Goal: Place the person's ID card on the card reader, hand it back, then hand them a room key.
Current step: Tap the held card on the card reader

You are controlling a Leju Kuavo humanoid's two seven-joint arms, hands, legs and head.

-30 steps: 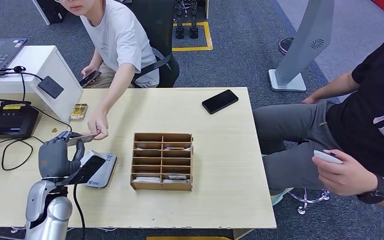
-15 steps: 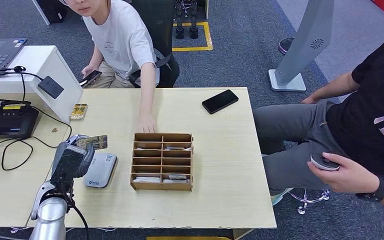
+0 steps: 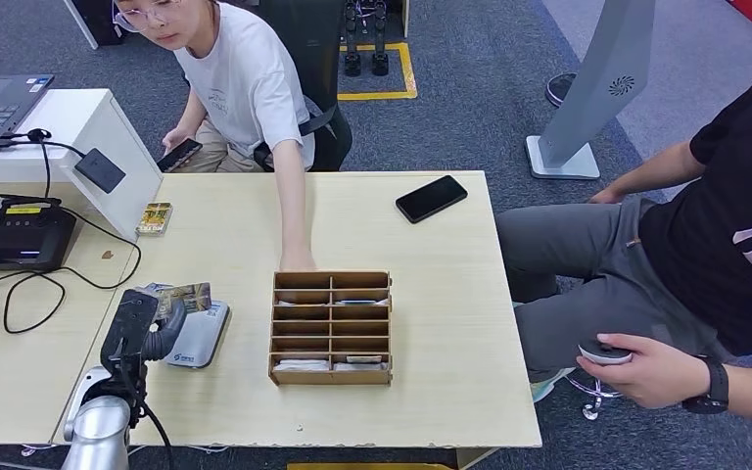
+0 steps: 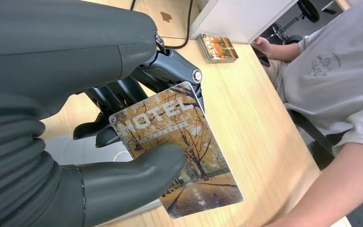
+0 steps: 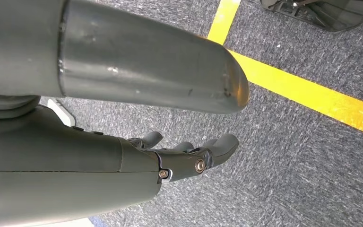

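Currently the left hand (image 4: 99,142) pinches a glossy rectangular card (image 4: 179,151), printed with an autumn tree scene and the word HOTEL, between its thick grey thumb and dark fingers (image 4: 123,94). In the head view the hand hovers just above the smooth, rounded grey-white card reader (image 3: 201,338) on the pale wood-grain desk (image 3: 431,294). A person's hand (image 3: 296,259) touches the far edge of a slotted brown wooden organizer (image 3: 331,327). The right hand (image 5: 189,153) hangs over grey carpet, fingers loosely spread and holding nothing.
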